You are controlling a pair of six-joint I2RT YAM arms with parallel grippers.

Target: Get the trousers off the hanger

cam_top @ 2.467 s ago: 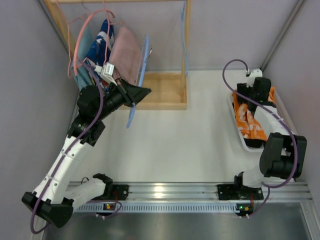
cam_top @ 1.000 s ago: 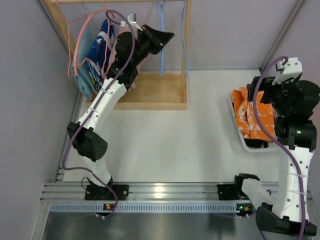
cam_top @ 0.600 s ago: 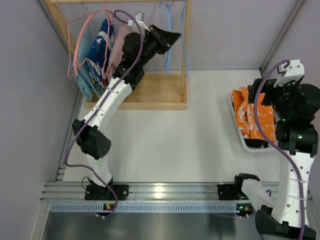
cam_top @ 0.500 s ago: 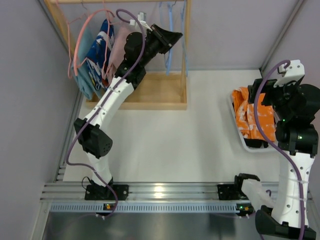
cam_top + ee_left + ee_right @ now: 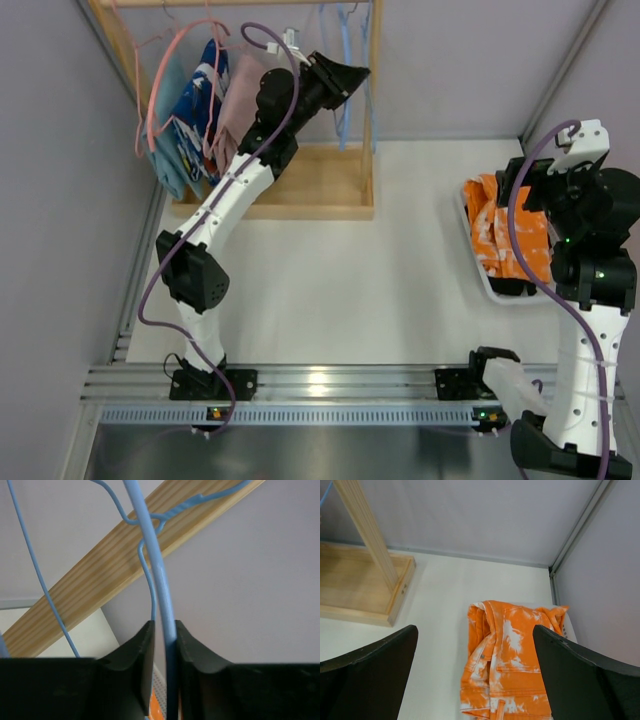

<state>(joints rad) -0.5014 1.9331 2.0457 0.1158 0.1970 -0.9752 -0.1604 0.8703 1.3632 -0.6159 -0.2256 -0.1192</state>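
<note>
**Left gripper releases bare hanger at the rail; orange trousers lie in the tray**

The left gripper [image 5: 164,630], raised to the top of the clothes rack [image 5: 320,185], is opening around the blue wire hanger [image 5: 159,575]. The wire runs up between its jaws towards the wooden rail [image 5: 100,575], with a second blue hanger [image 5: 30,555] just beside it. No cloth shows on the held hanger in either view.

Across the table [image 5: 350,290], the right gripper [image 5: 474,632] hangs with its jaws spread wide and nothing between them. It is poised above the orange trousers [image 5: 507,670], which lie crumpled in the white tray [image 5: 484,285] at the far right, well apart from the rack.

This pair looks finished with, and the step in hand appears to be parking the emptied hanger.

What remains on the rack is at its left end: a light blue garment, a blue patterned garment [image 5: 200,105] and a pink garment [image 5: 240,105]. They drape down from the rail, their long axes hanging and their flat sides set across it. From the left gripper they lie to its left along the rail. That arm is plainly the nearer, while the right arm would have the whole table to cross. Whether any of them is a pair of trousers cannot be told from here.
</note>
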